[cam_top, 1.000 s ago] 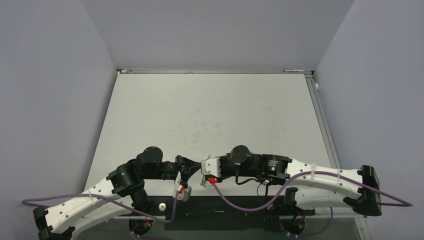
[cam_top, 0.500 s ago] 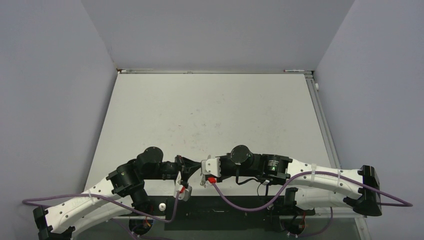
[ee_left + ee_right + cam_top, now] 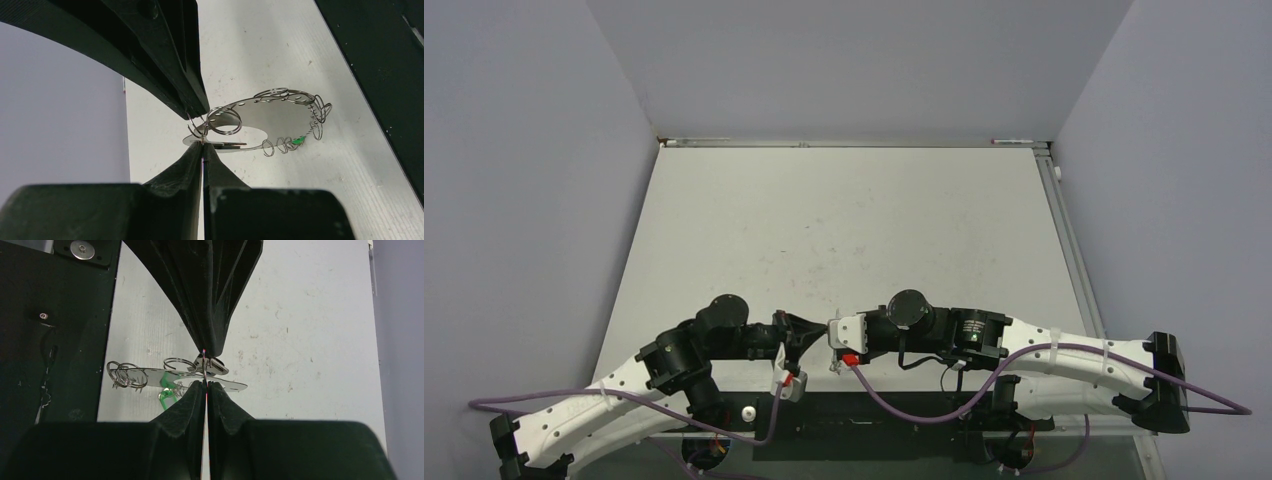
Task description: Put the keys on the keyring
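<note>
Between two tools (image 3: 202,147) (image 3: 206,384), one keyring (image 3: 270,117) (one green tag (image 3: 299,141)).

A pale grey table (image 3: 854,220), scuffed and lightly speckled, fills the middle, with a thin metal rail (image 3: 854,143) along its far edge and a black strip (image 3: 874,412) along its near edge. Plain lilac-grey walls (image 3: 524,200) close it in on three sides under even, soft light.

a pale grey table (image 3: 854,215), faintly scuffed near its middle, fills the view. lavender walls (image 3: 524,180) rise at 9, 12 and 3 o'clock. a thin metal rail (image 3: 874,144) lines the 12 o'clock edge, and a black base plate (image 3: 824,422) lies at 6 o'clock.
</note>
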You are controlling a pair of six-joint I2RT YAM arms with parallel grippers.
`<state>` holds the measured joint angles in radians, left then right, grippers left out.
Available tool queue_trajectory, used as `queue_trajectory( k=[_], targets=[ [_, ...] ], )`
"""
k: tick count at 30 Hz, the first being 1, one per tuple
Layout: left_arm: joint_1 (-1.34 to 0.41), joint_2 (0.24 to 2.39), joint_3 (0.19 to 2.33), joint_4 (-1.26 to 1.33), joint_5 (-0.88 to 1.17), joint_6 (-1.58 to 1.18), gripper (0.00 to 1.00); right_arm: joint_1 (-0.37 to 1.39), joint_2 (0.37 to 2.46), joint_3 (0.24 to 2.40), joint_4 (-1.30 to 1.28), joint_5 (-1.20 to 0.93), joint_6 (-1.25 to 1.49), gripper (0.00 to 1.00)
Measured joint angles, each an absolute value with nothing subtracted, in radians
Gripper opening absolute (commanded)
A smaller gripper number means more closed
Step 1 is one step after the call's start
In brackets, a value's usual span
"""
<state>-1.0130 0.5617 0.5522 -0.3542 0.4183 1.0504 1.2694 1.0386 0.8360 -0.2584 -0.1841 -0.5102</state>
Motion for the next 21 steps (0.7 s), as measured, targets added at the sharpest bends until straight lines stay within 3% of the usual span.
queue_trajectory(
  k=[6, 15, 21],
  targets=[
    [-1.013, 0.550, 0.540, -0.340, 0.413, 1.046, 0.00, 1.269, 1.039, 0.836, -0.258, -0.183, -0.509, 0.05],
    [-1.013, 0.533, 0.512, -0.322, 0.395, 1.028, 0.27, 1.269, 1.038, 0.836, -0.254, -0.172, -0.509, 0.05],
    [-1.010, 0.521, 0.509, -0.308, 0.392, 1.015, 0.31, 1.269, 1.037, 0.836, -0.243, -0.168, -0.509, 0.05]
  ],
)
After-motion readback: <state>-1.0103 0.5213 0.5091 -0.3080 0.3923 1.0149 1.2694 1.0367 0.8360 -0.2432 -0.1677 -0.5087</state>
